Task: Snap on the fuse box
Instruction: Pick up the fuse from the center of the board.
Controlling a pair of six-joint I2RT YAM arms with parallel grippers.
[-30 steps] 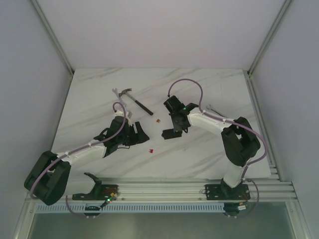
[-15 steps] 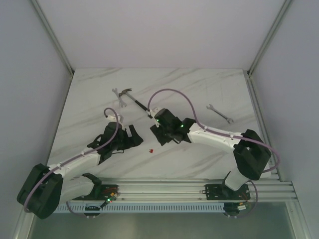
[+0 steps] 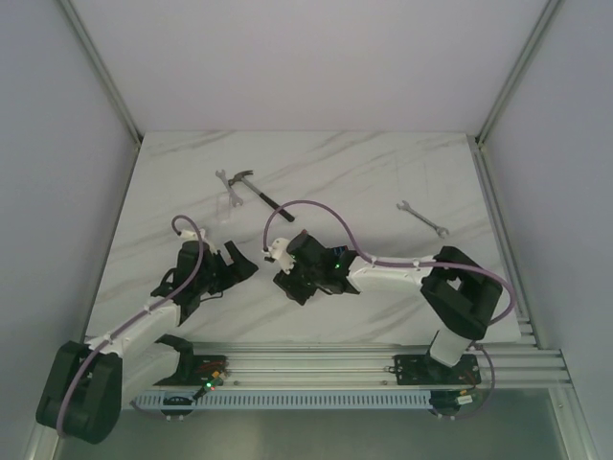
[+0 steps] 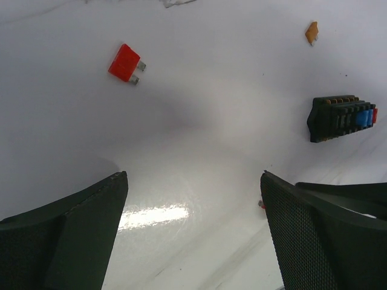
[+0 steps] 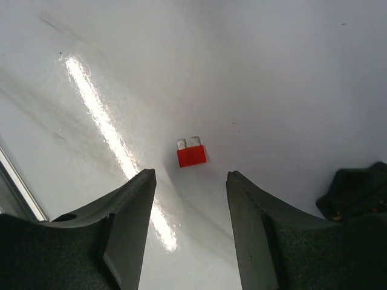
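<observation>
The fuse box (image 4: 341,118), a small black block with blue and red pieces at its right end, lies on the white table at the right of the left wrist view, beyond and apart from my left gripper (image 4: 193,175). That gripper (image 3: 244,265) is open and empty. My right gripper (image 3: 287,286) is open and empty, low over the table. A small red fuse (image 5: 192,155) lies just past its fingertips (image 5: 190,172). In the top view I cannot pick out the fuse box among the black gripper parts.
Another loose red fuse (image 4: 126,63) and an orange fuse (image 4: 311,31) lie farther out. A black-handled hammer (image 3: 257,191) and a small wrench (image 3: 421,218) lie at the back. A dark shape (image 5: 357,193) sits at the right edge of the right wrist view.
My right arm has swung left and toward the near edge, lowering over the red fuse. My left arm has drawn back to the left.
</observation>
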